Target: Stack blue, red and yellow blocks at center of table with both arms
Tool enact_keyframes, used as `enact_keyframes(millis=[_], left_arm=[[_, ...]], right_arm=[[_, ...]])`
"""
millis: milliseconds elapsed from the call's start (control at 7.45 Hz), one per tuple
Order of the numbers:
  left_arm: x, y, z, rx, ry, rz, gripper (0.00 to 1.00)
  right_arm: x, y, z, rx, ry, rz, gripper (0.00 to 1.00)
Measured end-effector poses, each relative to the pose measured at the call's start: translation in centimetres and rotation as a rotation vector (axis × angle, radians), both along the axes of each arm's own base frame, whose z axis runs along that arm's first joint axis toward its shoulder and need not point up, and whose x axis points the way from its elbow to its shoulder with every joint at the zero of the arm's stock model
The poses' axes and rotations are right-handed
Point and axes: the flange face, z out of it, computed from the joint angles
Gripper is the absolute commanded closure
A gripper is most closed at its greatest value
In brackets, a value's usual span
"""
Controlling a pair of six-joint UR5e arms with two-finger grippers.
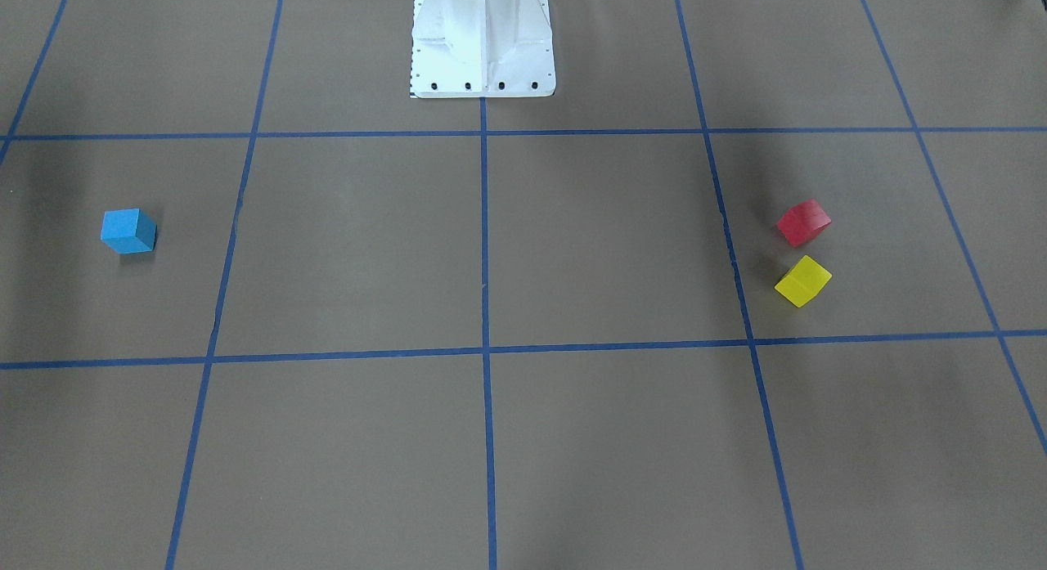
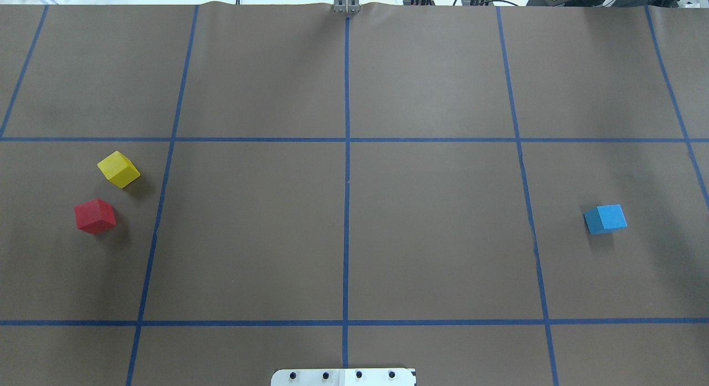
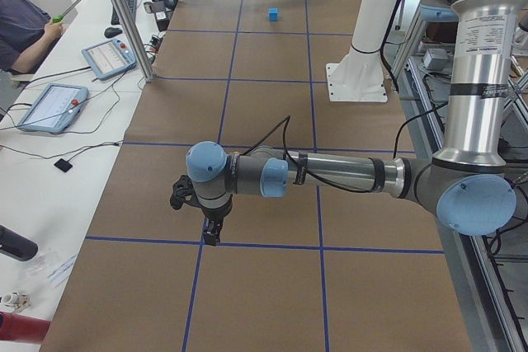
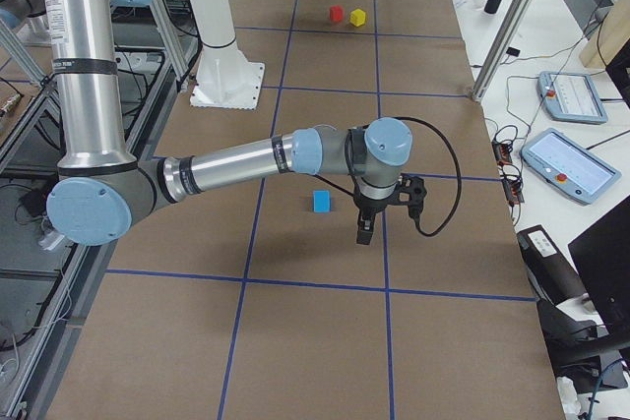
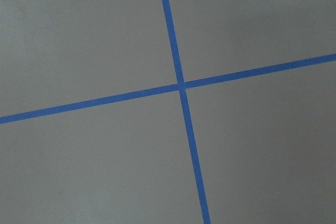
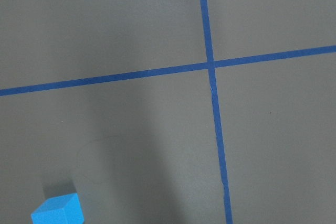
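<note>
The blue block (image 2: 605, 219) sits on the robot's right side of the brown table; it also shows in the front view (image 1: 128, 231) and at the bottom left of the right wrist view (image 6: 58, 211). The red block (image 2: 95, 215) and the yellow block (image 2: 118, 169) sit close together, apart, on the left side. My right gripper (image 4: 363, 231) hangs above the table just beside the blue block (image 4: 322, 201). My left gripper (image 3: 212, 232) hangs above the left side, and the red and yellow blocks are hidden there. Both grippers are open.
Blue tape lines (image 2: 347, 209) divide the table into a grid. The white robot pedestal (image 1: 483, 47) stands at the robot's edge, at mid-table. Teach pendants (image 3: 51, 106) and a seated operator (image 3: 25, 26) are on a bench beside the table.
</note>
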Motion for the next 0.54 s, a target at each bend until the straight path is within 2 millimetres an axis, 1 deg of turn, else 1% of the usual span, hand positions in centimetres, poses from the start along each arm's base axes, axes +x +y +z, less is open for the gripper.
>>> enact_keyframes(millis=[134,269,403,537], left_arm=[[0.0,0.0,-1.1,0.022,0.000,-0.001,0.00],[0.0,0.1,-2.6,0.050,0.001,-0.001,0.00],[0.0,0.5,-3.8,0.073,0.002,-0.001,0.00],[0.1,0.7,-4.4,0.089,0.003,0.001,0.00]], right_arm=[[-1.5,-2.4,-3.3,0.064,0.022,-0.025,0.00],[-4.3,-4.8,-6.7,0.132,0.062,-0.069,0.00],[-7.5,-6.1,-9.1,0.179,0.068,-0.117,0.00],[-10.8,-6.1,-9.5,0.203,0.052,-0.165,0.00]])
